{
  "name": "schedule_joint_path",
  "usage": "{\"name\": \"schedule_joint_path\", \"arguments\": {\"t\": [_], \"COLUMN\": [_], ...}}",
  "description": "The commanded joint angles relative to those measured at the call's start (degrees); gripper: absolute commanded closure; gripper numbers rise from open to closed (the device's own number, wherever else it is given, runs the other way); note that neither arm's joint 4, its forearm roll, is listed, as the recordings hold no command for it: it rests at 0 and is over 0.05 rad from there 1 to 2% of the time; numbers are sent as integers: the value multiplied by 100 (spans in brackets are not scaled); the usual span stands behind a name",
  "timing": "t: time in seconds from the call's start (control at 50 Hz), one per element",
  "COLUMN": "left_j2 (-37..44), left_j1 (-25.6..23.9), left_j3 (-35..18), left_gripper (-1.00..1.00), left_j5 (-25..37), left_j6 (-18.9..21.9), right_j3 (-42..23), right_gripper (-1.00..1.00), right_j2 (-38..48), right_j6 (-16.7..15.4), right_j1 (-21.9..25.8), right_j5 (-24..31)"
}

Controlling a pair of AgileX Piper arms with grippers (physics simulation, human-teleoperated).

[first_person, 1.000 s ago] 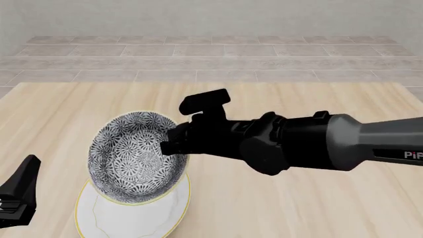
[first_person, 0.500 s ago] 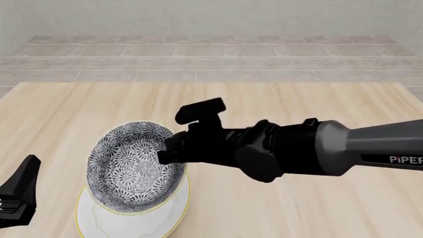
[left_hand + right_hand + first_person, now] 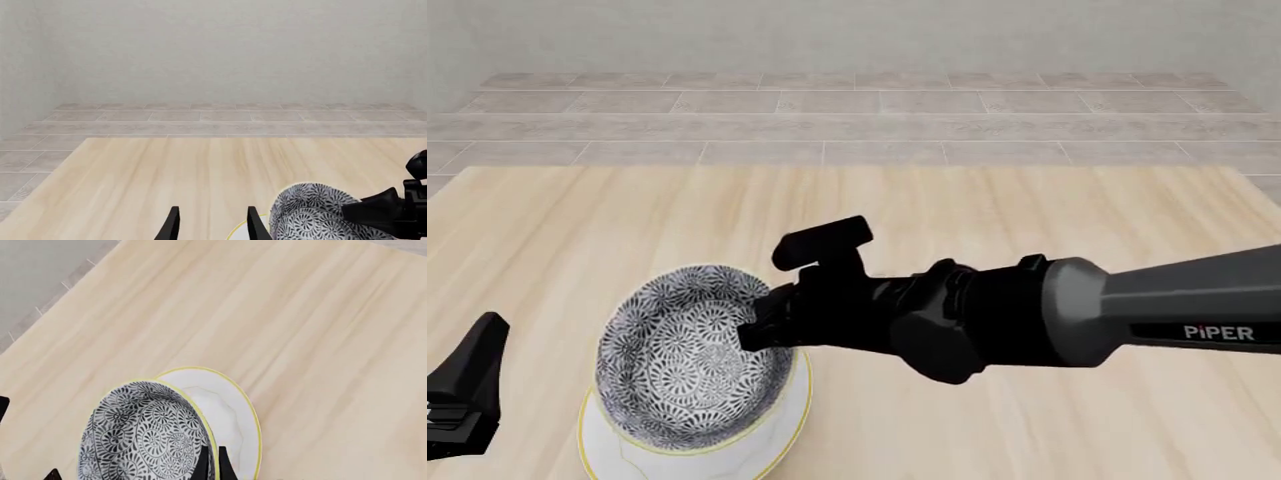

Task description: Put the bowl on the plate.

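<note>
Right hand (image 3: 777,318) pinching bowl (image 3: 687,355) rim, over plate (image 3: 767,440).

I saw the bowl (image 3: 691,358) tilted over the plate (image 3: 694,448), my right gripper (image 3: 761,322) at the plate's right, my left gripper (image 3: 465,395) well to its left.

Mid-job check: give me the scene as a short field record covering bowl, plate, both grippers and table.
bowl: patterned, over the plate, tilted, rim pinched by right gripper
plate: white with gold rim, on the table under the bowl
right gripper: shut on the bowl's rim
left gripper: open, holding nothing, off to the bowl's left
table: light wood
contact bowl to plate: cannot tell
</note>
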Motion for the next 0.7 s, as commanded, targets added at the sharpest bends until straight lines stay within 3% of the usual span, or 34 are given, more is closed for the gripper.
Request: {"name": "schedule_joint_path", "arguments": {"t": [0.02,0.7], "left_j2": [0,0], "left_j1": [0,0], "left_j3": [0,0], "left_gripper": [-100,-100], "left_j5": [0,0], "left_j6": [0,0], "right_j3": [-12,-44], "right_gripper": [100,100], "right_j2": [30,217], "right_j6": [68,72], "right_j1": [33,37], "right_j5": [-46,-110]}}
